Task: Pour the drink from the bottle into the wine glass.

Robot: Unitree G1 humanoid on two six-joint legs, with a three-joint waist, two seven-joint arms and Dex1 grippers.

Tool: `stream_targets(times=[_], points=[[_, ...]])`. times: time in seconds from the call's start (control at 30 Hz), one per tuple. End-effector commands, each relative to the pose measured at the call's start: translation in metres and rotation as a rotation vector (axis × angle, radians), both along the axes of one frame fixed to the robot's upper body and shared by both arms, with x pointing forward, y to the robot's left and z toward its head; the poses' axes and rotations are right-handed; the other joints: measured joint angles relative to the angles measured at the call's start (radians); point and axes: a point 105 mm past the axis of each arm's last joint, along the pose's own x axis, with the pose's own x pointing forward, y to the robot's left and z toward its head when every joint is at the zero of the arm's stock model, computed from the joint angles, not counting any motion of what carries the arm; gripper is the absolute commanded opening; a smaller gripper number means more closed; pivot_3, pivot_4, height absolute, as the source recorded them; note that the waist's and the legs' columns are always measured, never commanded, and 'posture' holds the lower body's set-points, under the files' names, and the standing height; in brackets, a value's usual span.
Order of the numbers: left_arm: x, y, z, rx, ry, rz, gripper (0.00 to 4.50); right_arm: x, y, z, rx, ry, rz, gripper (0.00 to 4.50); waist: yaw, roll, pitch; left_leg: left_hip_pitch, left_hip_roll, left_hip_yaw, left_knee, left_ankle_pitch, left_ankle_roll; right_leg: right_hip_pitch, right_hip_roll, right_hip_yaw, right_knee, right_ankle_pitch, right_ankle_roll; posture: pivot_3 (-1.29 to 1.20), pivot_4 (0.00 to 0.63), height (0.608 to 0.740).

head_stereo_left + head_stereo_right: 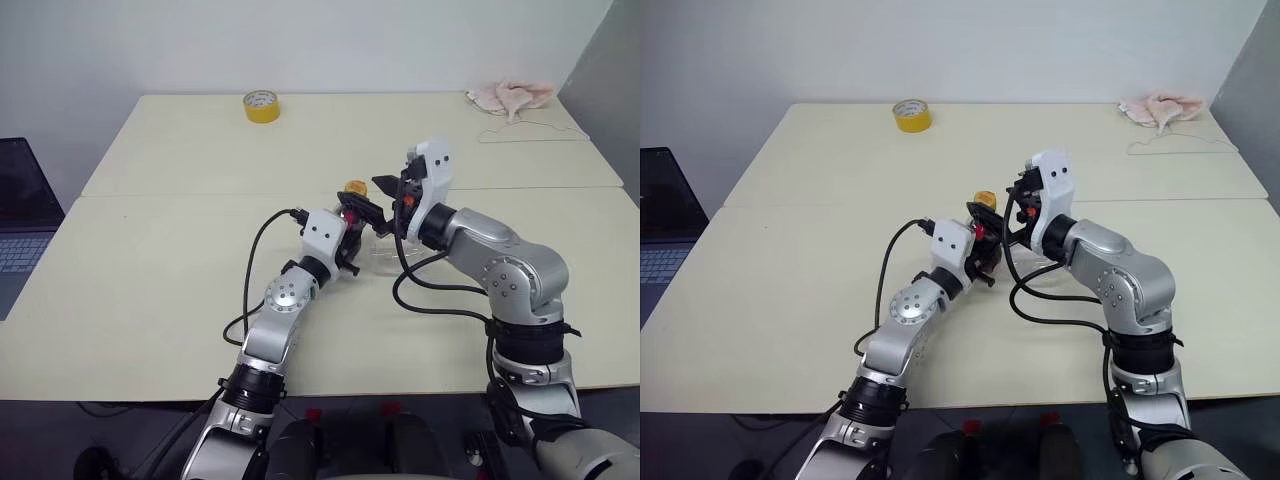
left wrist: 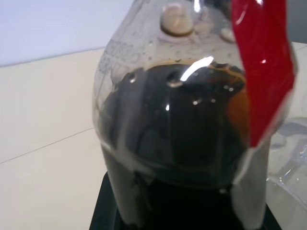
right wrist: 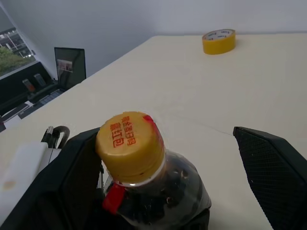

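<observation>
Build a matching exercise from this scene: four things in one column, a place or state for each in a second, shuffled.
1. small clear plastic bottle of dark drink
2. yellow screw cap
3. yellow tape roll
4. right gripper

A. far side of the table
B. jaws wide open around the cap
C. on the bottle
D. clamped in the left gripper

Pairs: 1-D, 2-C, 3-A, 4-B
</observation>
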Motion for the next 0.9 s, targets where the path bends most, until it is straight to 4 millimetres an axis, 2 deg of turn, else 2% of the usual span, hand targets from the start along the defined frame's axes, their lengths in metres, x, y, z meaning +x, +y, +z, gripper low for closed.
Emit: stream_targets(times=[0.03,0.43,0.63,0.77,0.9], points=[[-0.002,0.004,0.026,-0.034,-0.104,0.001,0.92,0.002,-0.022,0.011,0.028,-0.039,-0.084,4.50,0.000,0.000,0.000,0.000,0.000,0.000,0.000,0.000,0.000,0.000,0.000,0.000,0.000,0.000,0.000,0.00,0.150,0.740],[-0.002,0.007,0.025,-0.031,-0.104,0.008,0.90,-0.016,-0.026,0.019,0.146,-0.036,0.012,4.50,0.000,0.000,0.000,0.000,0.000,0.000,0.000,0.000,0.000,0.000,0.000,0.000,0.000,0.000,0.000,0.00,0.150,0.740],[-0.001,0.008,0.026,-0.029,-0.106,0.011,0.90,-0.025,-0.025,0.020,0.137,-0.045,0.066,4.50,0.001,0.000,0.000,0.000,0.000,0.000,0.000,0.000,0.000,0.000,0.000,0.000,0.000,0.000,0.000,0.00,0.150,0.740],[0.000,0.009,0.026,-0.029,-0.106,0.013,0.90,-0.040,-0.017,0.026,0.108,-0.097,0.169,4.50,0.001,0.000,0.000,0.000,0.000,0.000,0.000,0.000,0.000,0.000,0.000,0.000,0.000,0.000,0.000,0.00,0.150,0.740],[0.000,0.009,0.027,-0.029,-0.107,0.015,0.90,-0.038,-0.007,0.037,0.089,-0.148,0.158,4.50,0.001,0.000,0.000,0.000,0.000,0.000,0.000,0.000,0.000,0.000,0.000,0.000,0.000,0.000,0.000,0.00,0.150,0.740]])
